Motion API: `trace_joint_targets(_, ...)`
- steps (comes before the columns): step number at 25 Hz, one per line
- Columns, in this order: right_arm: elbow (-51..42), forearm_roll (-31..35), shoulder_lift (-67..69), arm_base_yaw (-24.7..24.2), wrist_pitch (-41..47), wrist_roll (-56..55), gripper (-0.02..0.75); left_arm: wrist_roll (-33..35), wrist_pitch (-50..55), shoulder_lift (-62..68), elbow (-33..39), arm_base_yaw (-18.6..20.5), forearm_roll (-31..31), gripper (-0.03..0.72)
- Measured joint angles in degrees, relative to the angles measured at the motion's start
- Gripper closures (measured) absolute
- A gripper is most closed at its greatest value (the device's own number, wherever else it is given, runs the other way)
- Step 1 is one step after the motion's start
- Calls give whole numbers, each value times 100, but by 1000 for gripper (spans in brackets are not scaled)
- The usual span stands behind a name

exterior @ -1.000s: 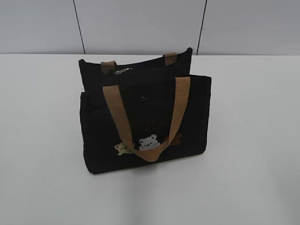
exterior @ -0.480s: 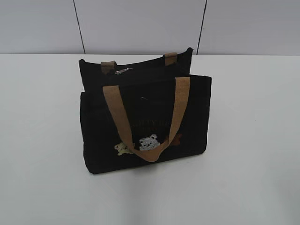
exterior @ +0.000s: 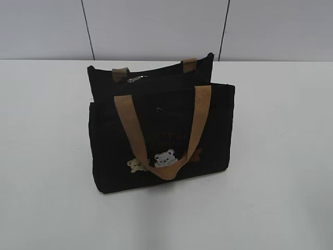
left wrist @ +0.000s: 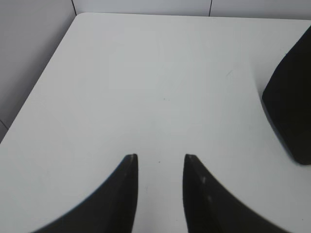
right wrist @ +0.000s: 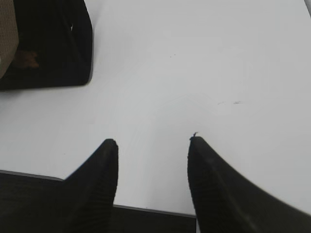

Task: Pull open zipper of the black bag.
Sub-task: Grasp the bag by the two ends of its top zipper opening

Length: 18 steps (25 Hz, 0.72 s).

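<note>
One black bag point(exterior: 161, 135) stands upright, zipper point(exterior: 156, 83) closed.

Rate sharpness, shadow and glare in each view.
Exterior view: soft, even light; black bag casts a faint shadow, its lettering barely legible. Left wrist view: left tool blurred, table glare-free. Right wrist view: right tool soft-edged.

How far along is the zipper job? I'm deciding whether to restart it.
Nothing looks done: the black bag stands untouched, its pull tab at the zipper's left end. Left gripper and right gripper hang open over bare table, holding nothing. Approach, grip and pull all remain.
</note>
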<state>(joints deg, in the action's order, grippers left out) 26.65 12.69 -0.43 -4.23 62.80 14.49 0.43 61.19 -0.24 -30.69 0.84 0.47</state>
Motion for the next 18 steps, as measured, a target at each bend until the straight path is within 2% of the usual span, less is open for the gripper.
trace_joint_targets(8,0,66,0,0,0,0,379,0,0,0,0,0,0,448)
trace_joint_targets(10,0,68,0,0,0,0,379,0,0,0,0,0,0,424)
trace_joint_targets(14,28,73,0,0,-36,0,379,0,-6,79,-41,0,-47,317)
trace_joint_targets(18,160,73,12,0,-134,7,379,101,-211,530,-355,0,-84,284)
